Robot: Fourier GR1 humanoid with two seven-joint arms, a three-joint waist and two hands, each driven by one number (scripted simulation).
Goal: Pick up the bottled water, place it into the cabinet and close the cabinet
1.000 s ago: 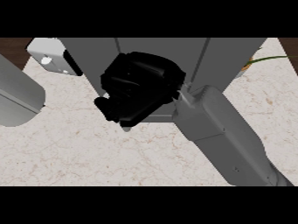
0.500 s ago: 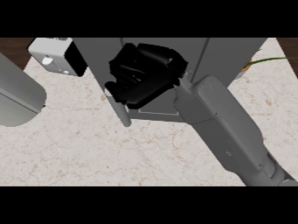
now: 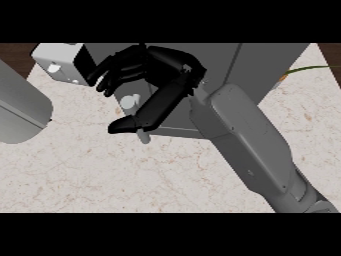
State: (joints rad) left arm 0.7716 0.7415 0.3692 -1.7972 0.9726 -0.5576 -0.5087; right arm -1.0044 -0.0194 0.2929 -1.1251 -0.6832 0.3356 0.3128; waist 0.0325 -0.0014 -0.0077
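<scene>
Presently, head view: right hand (image 3: pixel 147 75) at the counter's (image 3: pixel 129 170) far edge, fingers spread and relaxed over the grey cabinet (image 3: pixel 265 65), thumb down, grasping nothing visible; a pale cap-like knob (image 3: pixel 131 101) beneath may be the bottled water, not certain. Left hand unseen; only its forearm (image 3: pixel 10 107) at the left edge. Judged: bottle light, rigid, smooth, best held mid-body.
</scene>
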